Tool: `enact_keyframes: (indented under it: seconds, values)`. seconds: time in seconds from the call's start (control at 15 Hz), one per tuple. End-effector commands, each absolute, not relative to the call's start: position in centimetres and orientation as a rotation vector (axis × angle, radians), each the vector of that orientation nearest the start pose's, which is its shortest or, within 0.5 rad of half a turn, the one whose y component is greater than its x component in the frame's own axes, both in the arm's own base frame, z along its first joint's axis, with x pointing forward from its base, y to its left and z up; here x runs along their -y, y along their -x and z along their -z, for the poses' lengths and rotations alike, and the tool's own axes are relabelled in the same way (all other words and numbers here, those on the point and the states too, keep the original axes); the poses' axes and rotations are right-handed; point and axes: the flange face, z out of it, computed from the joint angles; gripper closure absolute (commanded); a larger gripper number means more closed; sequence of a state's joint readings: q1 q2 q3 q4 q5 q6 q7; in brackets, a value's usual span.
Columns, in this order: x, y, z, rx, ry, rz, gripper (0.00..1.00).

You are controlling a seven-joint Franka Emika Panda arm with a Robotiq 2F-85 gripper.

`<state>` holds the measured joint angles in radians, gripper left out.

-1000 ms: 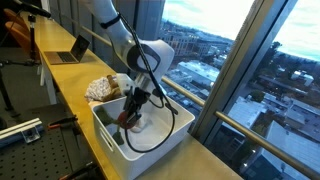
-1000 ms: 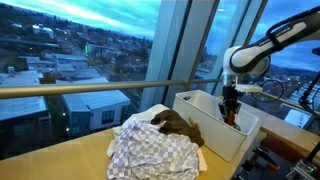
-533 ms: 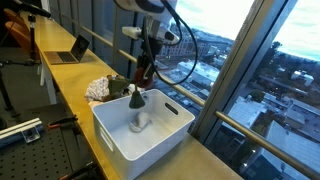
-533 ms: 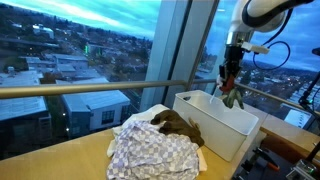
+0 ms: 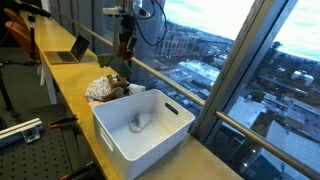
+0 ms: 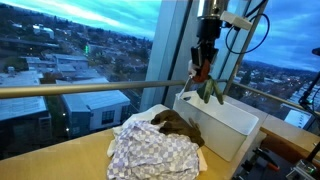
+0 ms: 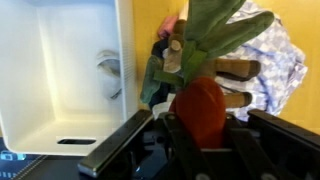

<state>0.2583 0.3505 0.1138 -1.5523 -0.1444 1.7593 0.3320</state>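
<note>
1. Since the earlier frames the gripper [image 6: 203, 66] has risen out of the bin [image 6: 228, 122] with the toy [image 6: 205, 80]. It has swung sideways towards the cloth [image 6: 150, 150].
2. The jaws are closed narrowly on the toy, with a finger pressed against each side of it. In the wrist view the gripper [image 7: 205, 128] clamps the toy's red-orange body [image 7: 200, 108].
3. The toy hangs in the air, high above the counter [image 5: 60, 75] and touching nothing but the fingers. Its green leaves point down, away from the gripper.
4. In an exterior view the gripper [image 5: 124, 47] is past the bin's far end, above the pile beside it. The wrist view agrees: the bin [image 7: 50, 90] lies off to one side.
5. A brown thing [image 6: 178, 123] lies on the checked cloth, just clear of the bin's outer wall.
6. A grey piece [image 5: 138, 123] lies on the bin's floor.
7. A laptop [image 5: 70, 50] stands open farther along the counter, well apart from the bin.
</note>
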Motion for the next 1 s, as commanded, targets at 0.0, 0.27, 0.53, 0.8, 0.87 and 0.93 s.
enact_keyframes:
  seconds: [0.0,0.27,0.53,0.8,0.87,0.93]
  values:
    - [-29.8,-61.4,-40.3,0.259,3.312,-0.215,0.95]
    - [-35.3,-60.9,-36.3,0.381,3.314,-0.262,0.88]
    - [-35.3,-62.1,-35.6,0.376,3.306,-0.283,0.42]
    - [-32.6,-63.6,-37.3,0.314,3.314,-0.283,0.14]
    - [-31.9,-64.0,-37.8,0.298,3.314,-0.279,0.06]
    - [-30.9,-64.3,-38.5,0.278,3.309,-0.271,0.01]
